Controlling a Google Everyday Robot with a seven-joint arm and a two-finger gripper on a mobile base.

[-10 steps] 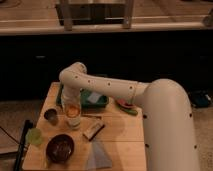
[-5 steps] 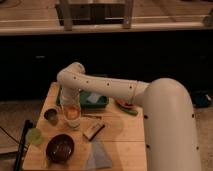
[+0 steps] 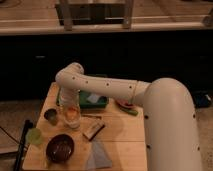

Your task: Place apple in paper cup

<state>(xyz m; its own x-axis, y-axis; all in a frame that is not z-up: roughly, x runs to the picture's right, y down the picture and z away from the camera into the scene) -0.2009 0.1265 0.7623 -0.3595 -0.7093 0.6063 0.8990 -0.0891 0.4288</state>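
tool (image 3: 71, 109) down over left-centre of worktop (image 3: 122, 136), arm reaching in from the right. apple (image 3: 71, 114) at tool tip, right at white cup (image 3: 73, 123) mouth, can't tell if it's inside. grey cup (image 3: 50, 116) just left, green cup (image 3: 34, 135) and dark bowl (image 3: 60, 148) nearer front, green tray (image 3: 96, 102) behind

One camera takes in the scene from high up, tilted down and facing forward. The gripper (image 3: 71, 112) sits left of centre at middle distance, low over a wooden table (image 3: 122, 145). To the gripper's right and nearer the lens, the white arm (image 3: 170, 125) bulks large and fills the lower right corner, showing how close the camera stands to it. Beyond the gripper a dark counter front rises to a pale ledge (image 3: 105, 29) across the top. Nearer than the gripper, the table runs out of the bottom edge.
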